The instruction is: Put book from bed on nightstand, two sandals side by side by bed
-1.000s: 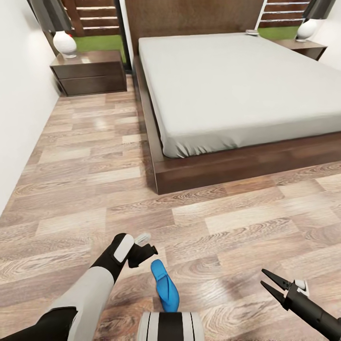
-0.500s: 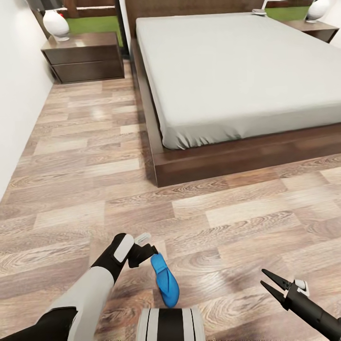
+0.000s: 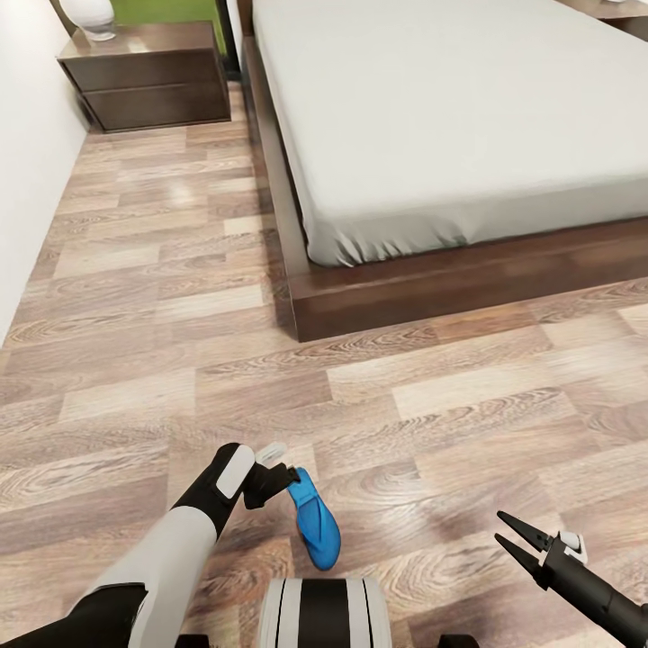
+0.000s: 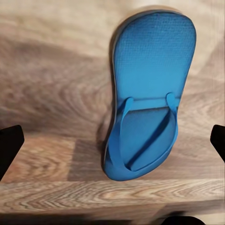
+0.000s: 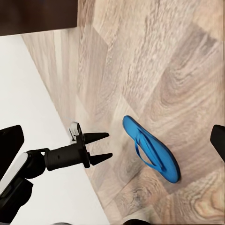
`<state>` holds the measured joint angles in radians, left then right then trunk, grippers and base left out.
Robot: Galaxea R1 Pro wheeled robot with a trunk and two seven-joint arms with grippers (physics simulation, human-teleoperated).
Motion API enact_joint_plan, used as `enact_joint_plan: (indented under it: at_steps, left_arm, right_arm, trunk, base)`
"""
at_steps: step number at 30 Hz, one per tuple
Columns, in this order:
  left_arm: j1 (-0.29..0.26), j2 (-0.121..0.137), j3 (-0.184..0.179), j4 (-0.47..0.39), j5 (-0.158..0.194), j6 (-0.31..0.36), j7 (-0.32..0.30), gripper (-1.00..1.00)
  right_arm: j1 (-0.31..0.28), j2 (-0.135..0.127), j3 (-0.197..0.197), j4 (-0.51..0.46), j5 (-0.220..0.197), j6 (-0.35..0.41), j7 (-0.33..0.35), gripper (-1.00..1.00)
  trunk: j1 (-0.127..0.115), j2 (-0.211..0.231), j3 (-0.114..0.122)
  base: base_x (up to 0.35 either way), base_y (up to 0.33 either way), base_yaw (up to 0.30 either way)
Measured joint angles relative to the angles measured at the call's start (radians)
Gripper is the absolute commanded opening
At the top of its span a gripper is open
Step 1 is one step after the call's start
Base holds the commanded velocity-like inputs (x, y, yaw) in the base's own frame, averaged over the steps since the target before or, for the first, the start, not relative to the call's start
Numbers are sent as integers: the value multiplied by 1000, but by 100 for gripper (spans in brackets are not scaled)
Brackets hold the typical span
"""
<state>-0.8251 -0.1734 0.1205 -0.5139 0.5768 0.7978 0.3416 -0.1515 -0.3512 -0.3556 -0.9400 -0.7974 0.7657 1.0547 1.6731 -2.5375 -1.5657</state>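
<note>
Since the earlier frames the head camera is tilting down: bed (image 3: 450, 117) and nightstand (image 3: 148, 76) are sliding toward the top of the head view, while both arms are keeping their places in it. Against the plank floor (image 3: 126, 360), the blue sandal (image 3: 314, 531) is staying in place, now lying just beside the left gripper (image 3: 286, 477), near the robot and well apart from the bed's foot corner.

Seen from the head, that gripper is reaching toward the sandal's far end, and whether it is touching cannot be told. Looking along the left wrist, the sandal (image 4: 147, 93) is lying strap-up on the floor, with dark fingertips (image 4: 9, 145) at both edges, wide apart. From the right wrist, the left gripper (image 5: 101, 146) is showing its two fingers spread, just beside the sandal (image 5: 151, 148). Farther right in the head view, the right gripper (image 3: 506, 529) is hovering over the floor, jaws apart and empty.
</note>
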Motion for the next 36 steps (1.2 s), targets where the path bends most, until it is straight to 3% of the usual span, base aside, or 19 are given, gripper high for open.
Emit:
enact_joint_plan:
  at_steps: [20,36]
  left_arm:
    - [0,0,-2,0,0,-2,-1,100]
    - [0,0,-2,0,0,-2,-47,100]
  right_arm:
    - [0,0,2,1,0,-1,-1,100]
    - [0,6,-1,8,-3,-6,-2,100]
  trunk:
    - [0,0,-4]
    - [0,0,-4]
  base:
    - [0,0,0]
    - [0,0,-20]
